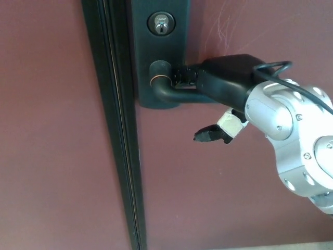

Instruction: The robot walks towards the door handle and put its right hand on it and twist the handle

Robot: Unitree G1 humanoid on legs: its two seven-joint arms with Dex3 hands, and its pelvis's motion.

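the robot is up close against the dark red door (67, 156), and its right hand (221, 86) lies over the top of the black lever handle (177, 95), which juts out from the tall black plate (156, 52) beside the door's edge strip. the keyhole (162, 23) sits just above on the same plate. the two upper fingers (184, 75) reach along the lever toward its pivot end and rest on it, while the thumb (208, 134) hangs below the lever, apart from it and pointing left. so the hand is draped on the handle more than clamped round it; i'd call it partly closed over the lever, with the thumb not yet wrapped under. the left hand isn't anywhere to be seen.

to my eye the walking and reaching are done, and the step in hand is the laying on of the hand. the lever looks level, so the twist seems not yet made. next it likely needs a firm downward press on the lever's free end, perhaps bringing the thumb up first so the hand doesn't slide off.
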